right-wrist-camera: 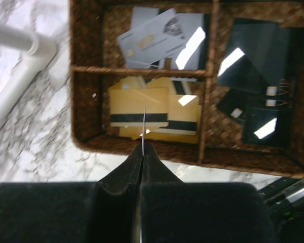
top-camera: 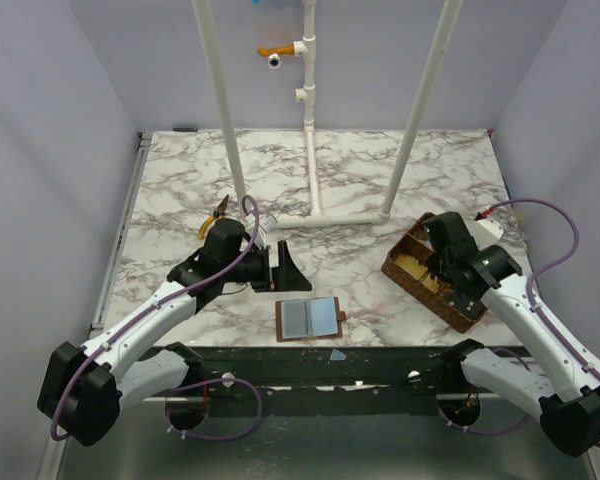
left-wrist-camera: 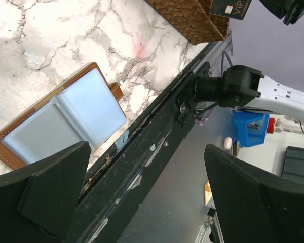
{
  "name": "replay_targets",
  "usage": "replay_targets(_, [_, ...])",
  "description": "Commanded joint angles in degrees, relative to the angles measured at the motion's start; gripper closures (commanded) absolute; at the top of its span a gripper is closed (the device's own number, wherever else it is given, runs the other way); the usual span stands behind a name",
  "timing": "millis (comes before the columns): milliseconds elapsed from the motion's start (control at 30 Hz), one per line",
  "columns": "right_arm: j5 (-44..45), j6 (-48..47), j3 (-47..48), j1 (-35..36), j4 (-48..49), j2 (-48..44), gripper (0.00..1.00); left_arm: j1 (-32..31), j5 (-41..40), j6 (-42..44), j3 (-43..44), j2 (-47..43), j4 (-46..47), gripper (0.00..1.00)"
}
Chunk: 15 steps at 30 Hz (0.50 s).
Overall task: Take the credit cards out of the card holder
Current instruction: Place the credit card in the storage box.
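Right hand pinched shut on one credit card, edge-on, above the woven basket's yellow-card compartment. Left hand fully spread, empty, just behind the card holder, which lies open on the bench; left arm nearer.

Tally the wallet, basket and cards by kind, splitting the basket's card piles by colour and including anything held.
card holder, lying open: 1
woven basket: 1
yellow card pile: 1
grey-white card pile: 1
dark card pile: 1
held card, edge-on, pinched in the right gripper: 1
Total: 6
The cards in each pile overlap, so single cards cannot be counted.
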Motion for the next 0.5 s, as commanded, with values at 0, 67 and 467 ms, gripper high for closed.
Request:
replay_targets(0, [4.3,-2.3,2.7,-5.4,-6.6,0.7,0.99,-0.3,2.6,2.2,2.5,1.2,0.0,0.02])
replay_targets(67, [3.5,-4.0,3.8,-8.6,-7.0,1.5,0.99,-0.3,3.0,2.6,2.7,1.7,0.1,0.01])
replay_targets(467, [0.4,-14.9,8.7,-27.1,-6.4,7.7,0.99,-0.4,5.1,3.9,2.3,3.4,1.7,0.02])
